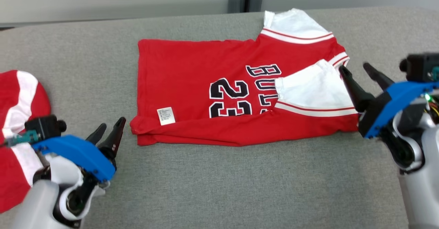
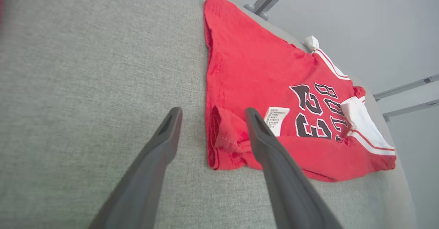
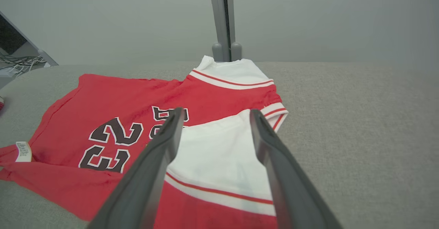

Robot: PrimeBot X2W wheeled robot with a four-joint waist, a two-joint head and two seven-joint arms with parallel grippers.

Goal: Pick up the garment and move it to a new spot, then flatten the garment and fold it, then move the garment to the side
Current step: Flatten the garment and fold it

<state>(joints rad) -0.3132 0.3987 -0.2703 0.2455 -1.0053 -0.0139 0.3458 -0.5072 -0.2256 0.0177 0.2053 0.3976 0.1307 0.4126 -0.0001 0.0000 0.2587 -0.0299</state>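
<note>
A red short-sleeved sports jersey [image 1: 192, 74], with white sleeves and black-and-white lettering, lies spread across the middle of the grey fabric-covered table [image 1: 240, 188]. Its hem is turned toward the robot's left and its collar end toward the right. The near long edge is doubled over the body. A small white care label [image 1: 166, 116] faces up near the left corner, and the near white sleeve [image 1: 315, 86] is laid across the lettering.

The left gripper [image 1: 112, 124] is held just beside the jersey's near left corner. Its fingers are spread wide and nothing is caught between them. The right gripper [image 1: 355, 67] is poised just beside the jersey's right end, close to the sleeve cuff, and is likewise wide open and empty.

The folding is judged to be partly done, with one lengthwise fold in place. For the next fold, both ends of the same edge are best pinched together, with all layers taken between the fingers so that the doubled edge is not pulled apart. The cloth should be lifted evenly and laid over without dragging, so that the sleeve is not disturbed. A second red-and-white striped garment [image 1: 17, 119], lying at the table's left edge, should be kept clear of the left arm.
</note>
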